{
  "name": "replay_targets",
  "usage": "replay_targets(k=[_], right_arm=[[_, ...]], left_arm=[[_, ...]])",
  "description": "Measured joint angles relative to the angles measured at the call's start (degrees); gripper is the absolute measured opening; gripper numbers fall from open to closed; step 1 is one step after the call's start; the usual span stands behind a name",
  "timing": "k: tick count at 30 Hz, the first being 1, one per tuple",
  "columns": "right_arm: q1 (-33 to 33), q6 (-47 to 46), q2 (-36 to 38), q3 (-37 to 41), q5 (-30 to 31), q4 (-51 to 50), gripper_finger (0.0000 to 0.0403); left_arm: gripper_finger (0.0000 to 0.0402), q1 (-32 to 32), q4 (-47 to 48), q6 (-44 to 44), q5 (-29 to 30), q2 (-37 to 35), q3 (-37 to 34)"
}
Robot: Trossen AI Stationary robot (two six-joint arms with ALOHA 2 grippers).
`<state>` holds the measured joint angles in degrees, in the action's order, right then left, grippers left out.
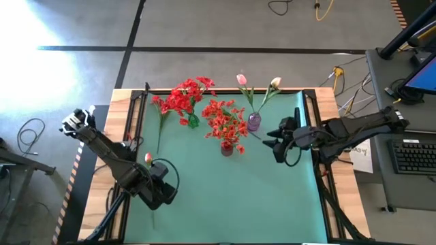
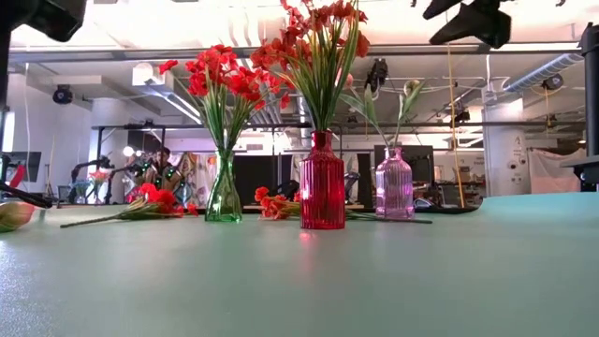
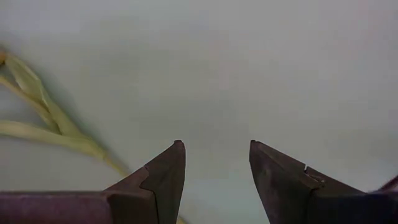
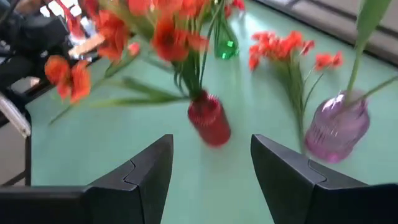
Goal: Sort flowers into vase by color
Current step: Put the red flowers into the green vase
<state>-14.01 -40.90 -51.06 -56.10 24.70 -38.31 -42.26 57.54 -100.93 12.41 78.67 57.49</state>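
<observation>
Bright, even room light; glare whitens the floor (image 1: 41, 61) at left; the right wrist view is motion-blurred.

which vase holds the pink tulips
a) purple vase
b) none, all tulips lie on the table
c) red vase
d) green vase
a: in the high view two tulips stand in the purple vase, while the green vase and the red vase hold red blooms; one more tulip lies on the mat by the left gripper.
</observation>
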Motion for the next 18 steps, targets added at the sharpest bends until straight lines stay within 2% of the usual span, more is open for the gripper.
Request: replay_targets(k=[5, 18], right_arm=[[-3.8, -3.3, -0.3, 0.1, -3.9, -1.4, 0.0208], [-14.1, -12.6, -5.5, 2.3, -5.8, -5.1, 0.0208]], left_arm=[[0.0167, -1.1, 0.0, -1.6, 0.0, 2.0, 0.0], [0.0167, -1.3, -0.4, -4.5, -1.1, 5.0, 0.0]])
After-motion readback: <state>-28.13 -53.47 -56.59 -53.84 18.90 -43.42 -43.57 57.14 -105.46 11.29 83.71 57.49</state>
